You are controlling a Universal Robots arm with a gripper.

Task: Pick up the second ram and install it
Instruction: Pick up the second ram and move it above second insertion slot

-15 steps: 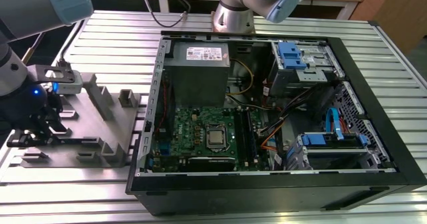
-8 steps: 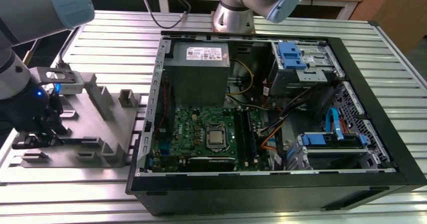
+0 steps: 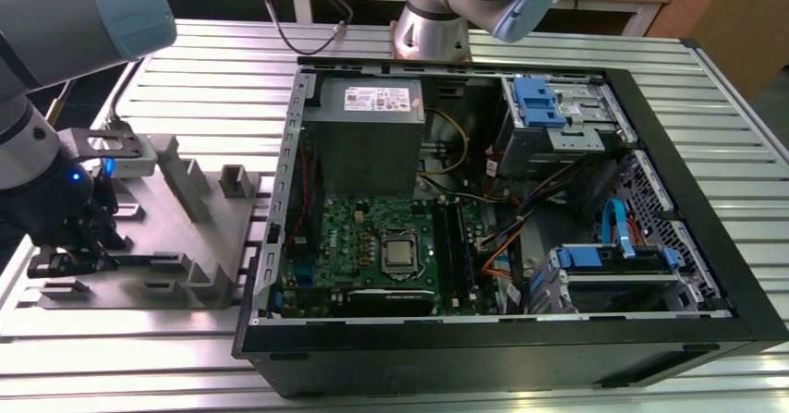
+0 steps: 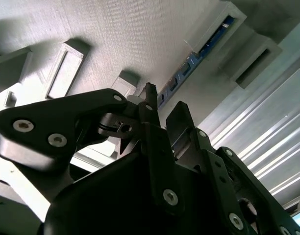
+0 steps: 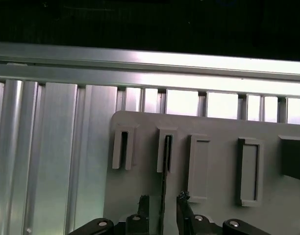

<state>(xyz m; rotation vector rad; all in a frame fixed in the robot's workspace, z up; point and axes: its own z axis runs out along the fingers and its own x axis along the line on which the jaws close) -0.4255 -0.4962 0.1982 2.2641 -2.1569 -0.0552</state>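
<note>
Second ram (image 5: 164,161) stands on its long edge in a grey holder plate (image 5: 213,127) that lies on the ribbed metal desk (image 5: 52,147). In the first wrist view it is seen edge-on, as a thin dark line. One end sits in a narrow slotted post (image 5: 164,154), and its long axis runs level along the plate from that post in between the fingers of the hand (image 5: 162,198).

In the second wrist view the second ram (image 4: 204,51) shows a flat, dark bluish face with small pale marks along it. Its far end is tucked into a raised grey post (image 4: 228,19), and its length slants down toward the hand (image 4: 164,100).

The hand is spread. One black finger (image 5: 143,205) stands on each side of the stick, with a gap showing on both sides.

In the exterior view the hand (image 3: 74,256) hangs low over the holder plate (image 3: 185,237) at the exterior view's left. It is well apart from the open computer case (image 3: 690,247) and its green board (image 3: 358,237).
</note>
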